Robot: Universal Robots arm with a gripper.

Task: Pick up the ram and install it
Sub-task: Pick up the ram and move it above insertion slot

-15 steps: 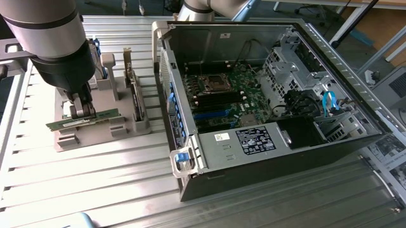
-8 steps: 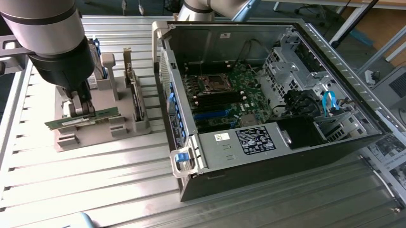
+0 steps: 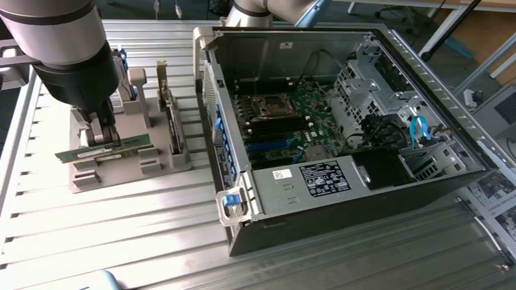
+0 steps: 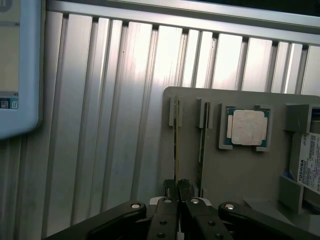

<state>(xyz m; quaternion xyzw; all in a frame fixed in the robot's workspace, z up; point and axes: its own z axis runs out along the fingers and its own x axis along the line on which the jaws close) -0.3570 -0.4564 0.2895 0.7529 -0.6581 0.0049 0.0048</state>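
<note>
the bench (image 3: 121, 241) is ribbed bare metal with a soft shine; the holder (image 3: 161, 162) looks matt grey plastic; the ram (image 3: 133, 143) is matt green board.

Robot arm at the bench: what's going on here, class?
The arm's pincer is closed on one ram, which is held on edge above the grey holder where its twin stands. The open computer case sits to the exterior view's right, with its motherboard exposed.
</note>
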